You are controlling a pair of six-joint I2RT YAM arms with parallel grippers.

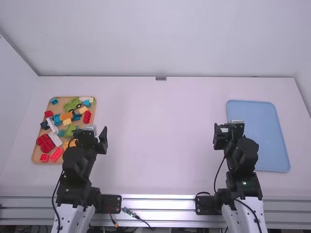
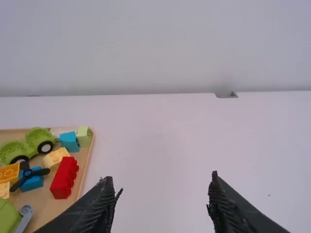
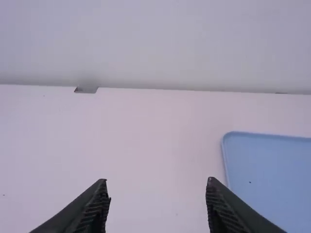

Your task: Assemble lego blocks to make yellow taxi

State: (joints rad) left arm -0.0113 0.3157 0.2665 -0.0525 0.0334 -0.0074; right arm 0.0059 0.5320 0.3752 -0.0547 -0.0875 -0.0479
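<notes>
Initially, select wheeled green base (image 1: 73, 104) as probable first pick. Align left tool (image 2: 163, 178), released and empty, squarely across base's narrow width; descend vertically, avoiding neighboring blocks. Right tool (image 3: 157, 180): released, empty. Base appearance: low, two-humped, black tires. Location: tan tray (image 2: 48, 209), desk (image 1: 160, 145) left side, near pale yellow block (image 2: 56, 156).

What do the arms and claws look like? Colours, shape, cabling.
Left arm and right arm: white link at the base end, chunky black joints and segments beyond. Thin black cables run loosely along both. Left claw and right claw: matte black, two fingers each, tapering, with jagged edges.
</notes>
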